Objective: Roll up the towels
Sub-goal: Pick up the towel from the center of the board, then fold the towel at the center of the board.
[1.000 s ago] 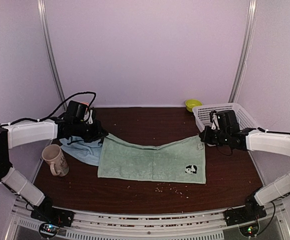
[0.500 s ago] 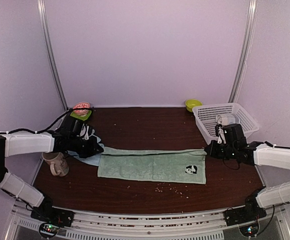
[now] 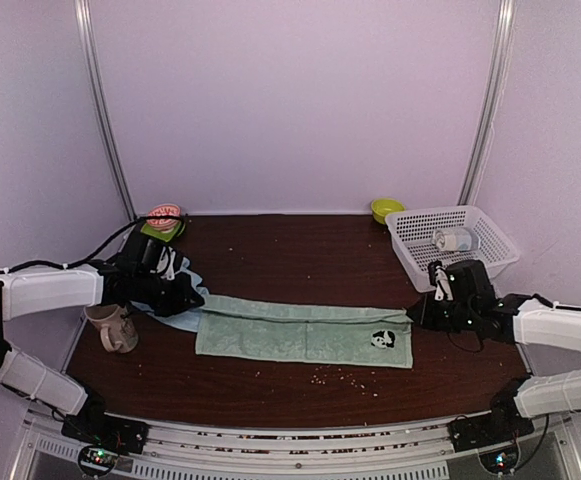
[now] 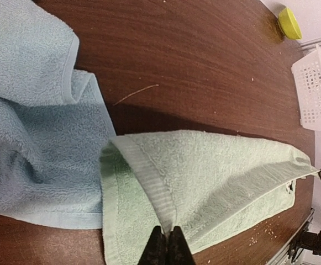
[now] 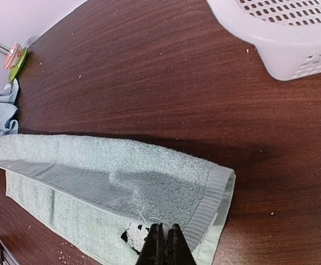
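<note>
The pale green towel (image 3: pixel 300 332) lies across the middle of the table, its far edge held up partway toward the near edge. A panda mark (image 3: pixel 383 340) shows near its right end. My left gripper (image 3: pixel 198 300) is shut on the raised left corner (image 4: pixel 160 204). My right gripper (image 3: pixel 415 318) is shut on the right corner, just beside the panda mark (image 5: pixel 133 234). The light blue towel (image 3: pixel 175 303) lies crumpled under and behind my left gripper, partly overlapped by the green towel (image 4: pixel 215 165). In the left wrist view the blue towel (image 4: pixel 33 138) fills the left side.
A mug (image 3: pixel 113 327) stands left of the towels. At the back right, a white basket (image 3: pixel 490 232) holds a clear bottle (image 3: pixel 457 240). There is a yellow-green bowl (image 3: pixel 386 209) at the back and a green saucer (image 3: pixel 163 222) at the back left. Crumbs (image 3: pixel 345 377) lie in front.
Both grippers came down and toward the near side with the green towel's far corners. The raised far edge is now held up over the towel, which looks narrower.
</note>
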Controlling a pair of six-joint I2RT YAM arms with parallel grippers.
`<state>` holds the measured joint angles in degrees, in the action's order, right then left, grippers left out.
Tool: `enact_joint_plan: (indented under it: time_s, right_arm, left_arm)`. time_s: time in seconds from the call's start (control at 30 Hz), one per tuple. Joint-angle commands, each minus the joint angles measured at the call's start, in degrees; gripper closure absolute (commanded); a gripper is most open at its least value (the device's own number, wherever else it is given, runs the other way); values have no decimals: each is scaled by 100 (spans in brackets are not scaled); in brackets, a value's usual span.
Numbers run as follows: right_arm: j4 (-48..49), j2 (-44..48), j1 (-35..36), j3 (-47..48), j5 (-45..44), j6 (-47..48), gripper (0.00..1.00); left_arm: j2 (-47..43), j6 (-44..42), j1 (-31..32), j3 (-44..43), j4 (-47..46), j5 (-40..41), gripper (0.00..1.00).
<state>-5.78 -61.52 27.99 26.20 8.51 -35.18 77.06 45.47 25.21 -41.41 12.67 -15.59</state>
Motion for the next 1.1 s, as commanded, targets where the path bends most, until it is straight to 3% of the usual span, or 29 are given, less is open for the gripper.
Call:
enact_joint_plan:
  time_s: [0.0, 1.07]
  right_arm:
    - [-94, 141, 108, -176, -97, -166, 100]
    - [-537, 980, 470, -765, -310, -516, 100]
  left_arm:
    - [-91, -141, -37, 20, 82, 32, 100]
    - [-676, 9, 21, 803, 23, -172, 100]
